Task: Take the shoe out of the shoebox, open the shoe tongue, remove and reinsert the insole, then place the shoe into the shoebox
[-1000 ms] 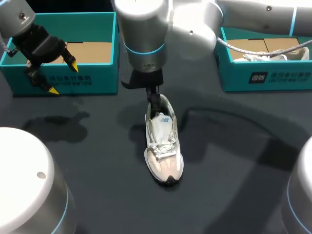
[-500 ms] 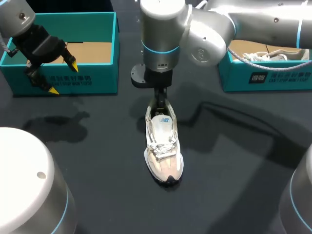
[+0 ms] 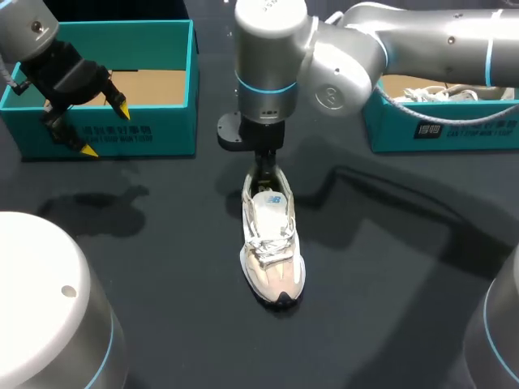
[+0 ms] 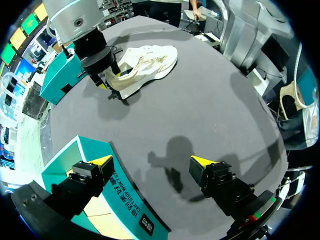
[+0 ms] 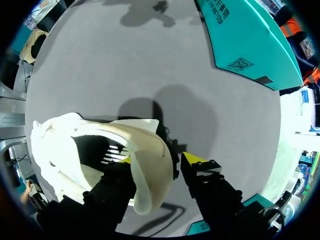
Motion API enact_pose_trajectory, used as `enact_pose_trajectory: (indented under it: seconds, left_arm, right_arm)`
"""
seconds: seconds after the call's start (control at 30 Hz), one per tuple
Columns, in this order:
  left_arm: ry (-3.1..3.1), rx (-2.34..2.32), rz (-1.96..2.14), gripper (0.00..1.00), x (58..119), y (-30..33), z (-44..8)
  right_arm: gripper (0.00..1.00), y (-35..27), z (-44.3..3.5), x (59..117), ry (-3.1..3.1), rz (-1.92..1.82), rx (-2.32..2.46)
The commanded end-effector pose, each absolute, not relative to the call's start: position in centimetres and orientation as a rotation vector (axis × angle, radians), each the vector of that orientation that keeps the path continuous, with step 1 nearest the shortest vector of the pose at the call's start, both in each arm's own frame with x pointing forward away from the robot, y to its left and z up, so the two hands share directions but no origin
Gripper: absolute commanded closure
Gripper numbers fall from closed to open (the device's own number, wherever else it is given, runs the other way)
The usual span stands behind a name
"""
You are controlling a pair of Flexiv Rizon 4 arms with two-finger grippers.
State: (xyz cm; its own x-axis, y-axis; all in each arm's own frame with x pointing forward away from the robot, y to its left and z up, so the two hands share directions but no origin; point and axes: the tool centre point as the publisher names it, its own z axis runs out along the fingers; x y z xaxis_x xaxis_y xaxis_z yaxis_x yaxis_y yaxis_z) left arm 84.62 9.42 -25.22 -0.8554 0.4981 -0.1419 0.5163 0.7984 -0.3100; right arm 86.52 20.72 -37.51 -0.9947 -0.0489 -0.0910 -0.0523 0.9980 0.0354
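A white and beige sneaker (image 3: 272, 243) lies on the dark table, toe toward me, its white tongue (image 3: 270, 204) showing. My right gripper (image 3: 263, 168) points down at the sneaker's heel. Seen from the right wrist, the right gripper (image 5: 159, 160) straddles the heel wall (image 5: 150, 165): one finger inside the shoe, the other just outside it with a thin gap, so it is open. My left gripper (image 3: 105, 130) hangs open and empty over the front wall of the left teal shoebox (image 3: 154, 134); from the left wrist the left gripper (image 4: 151, 161) is far from the sneaker (image 4: 145, 62).
The left shoebox shows only a bare cardboard floor (image 3: 150, 85). A second teal shoebox (image 3: 438, 128) at the back right holds another pale shoe (image 3: 442, 93). My right arm's thick links (image 3: 340, 57) span the back middle of the table.
The right arm's wrist has swung to the right above the heel, and its fingers have drawn closer together around the heel wall. The sneaker and the left arm have stayed put.
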Motion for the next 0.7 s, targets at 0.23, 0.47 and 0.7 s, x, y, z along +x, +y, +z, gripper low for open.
enact_pose_trajectory:
  seconds: [0.23, 0.47, 0.7]
  left_arm:
    - [2.928, 0.827, -0.525, 0.0, 84.6, 9.4, -25.2]
    - [2.928, 0.827, -0.525, 0.0, 84.6, 9.4, -25.2]
    - [2.928, 0.827, -0.525, 0.0, 84.6, 9.4, -25.2]
  right_arm:
    - [1.0, 21.3, -38.1, 86.7, 3.073, 0.051, -0.079]
    - [1.0, 21.0, -36.5, 85.8, 3.047, 0.009, -0.046]
    - [1.0, 19.3, -32.2, 85.4, 3.019, -0.054, -0.009]
